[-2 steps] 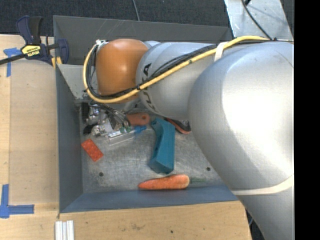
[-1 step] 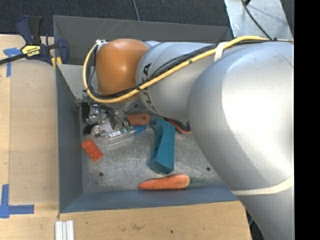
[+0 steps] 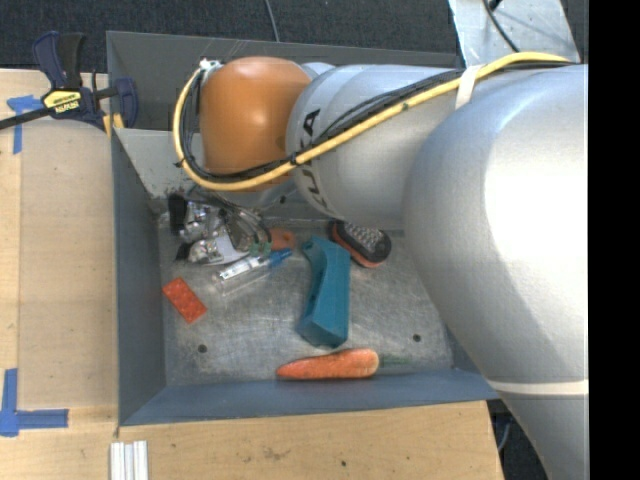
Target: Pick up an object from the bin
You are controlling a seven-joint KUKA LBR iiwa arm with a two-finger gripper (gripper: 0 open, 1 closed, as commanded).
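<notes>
Gripper (image 3: 213, 236) low in bin (image 3: 135, 298); open or closed, cannot tell. 1 clear plastic piece (image 3: 240, 268) lies just beside it, 1 red block (image 3: 185, 300) near, teal wedge (image 3: 327, 290) and carrot (image 3: 328, 365) farther off.

Inside the bin (image 3: 135, 298), the arm (image 3: 400, 158) reaches in from the right and covers the rear half. Its gripper (image 3: 213, 236) is low over the floor near the rear left corner. A strip (image 3: 245, 268) lies just in front of the gripper, and a brick (image 3: 185, 300) lies to the strip's front left, near the left wall. A block (image 3: 327, 293) sits mid-floor, with a brush (image 3: 362, 242) just behind it, partly under the arm. A carrot (image 3: 328, 365) lies along the front wall, before the block.
</notes>
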